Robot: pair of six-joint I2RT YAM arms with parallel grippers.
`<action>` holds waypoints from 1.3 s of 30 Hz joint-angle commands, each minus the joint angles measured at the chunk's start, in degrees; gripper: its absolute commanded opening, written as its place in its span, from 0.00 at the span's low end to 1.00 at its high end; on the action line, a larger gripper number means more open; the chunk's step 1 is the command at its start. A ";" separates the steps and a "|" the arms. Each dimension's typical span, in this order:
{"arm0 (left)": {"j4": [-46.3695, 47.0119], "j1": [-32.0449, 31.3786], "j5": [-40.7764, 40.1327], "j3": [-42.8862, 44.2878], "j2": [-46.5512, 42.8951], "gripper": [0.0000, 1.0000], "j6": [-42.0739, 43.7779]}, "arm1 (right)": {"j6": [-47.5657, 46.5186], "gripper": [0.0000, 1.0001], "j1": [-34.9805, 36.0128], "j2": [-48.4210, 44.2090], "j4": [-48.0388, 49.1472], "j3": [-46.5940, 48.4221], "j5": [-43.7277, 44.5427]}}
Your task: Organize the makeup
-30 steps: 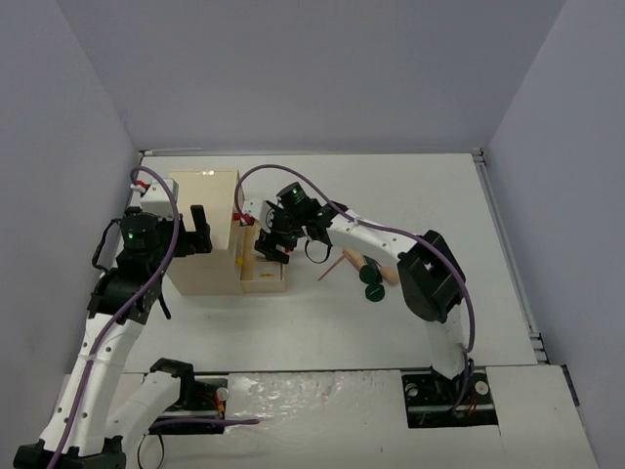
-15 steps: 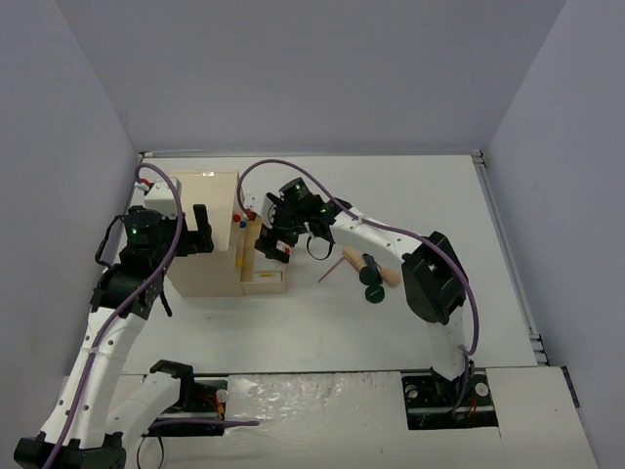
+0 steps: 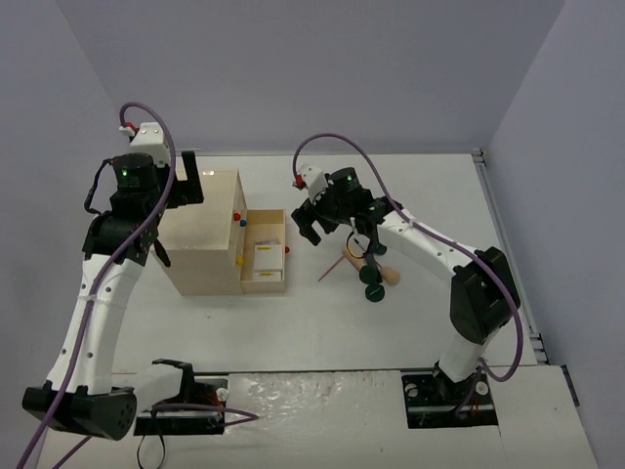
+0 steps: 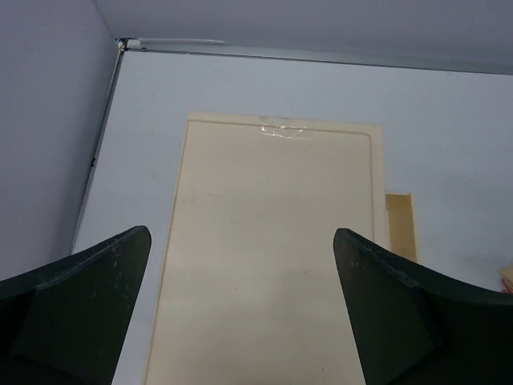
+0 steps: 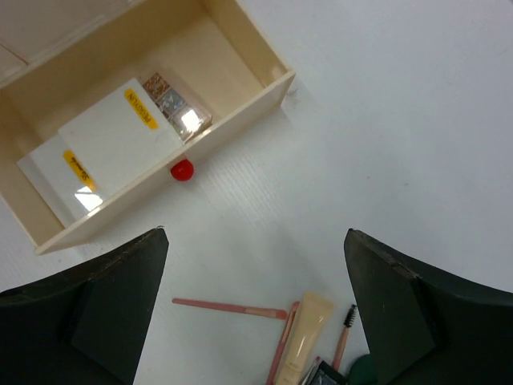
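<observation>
White counter (image 3: 439, 195) between pale lavender walls carries everything. At the left, the left pincer (image 4: 240, 241) hangs above the top of the cream box (image 3: 200, 234), spread wide and holding nothing. Beside the box, a red-knobbed drawer (image 5: 240, 112) stands pulled out, with white flat cards (image 5: 120, 136) and a small multicoloured palette (image 5: 172, 103) inside. The right pincer (image 5: 256, 234) hovers just right of the drawer, wide apart and empty. Further right, thin pink pencils (image 5: 228, 307), a beige tube (image 5: 306, 337) and two dark green round compacts (image 3: 371, 283) lie loose on the counter.
</observation>
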 commanded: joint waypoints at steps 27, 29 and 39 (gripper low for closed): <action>-2.13 14.41 25.11 0.65 15.42 0.97 -1.84 | -14.36 0.87 0.44 20.96 9.03 8.82 -24.50; -1.56 14.41 25.99 -0.09 15.46 0.97 -2.57 | -14.36 0.87 0.59 22.04 9.08 10.35 -25.58; -0.11 13.26 29.38 -2.49 15.91 0.97 -4.92 | -13.72 0.89 2.82 26.95 9.19 18.02 -28.19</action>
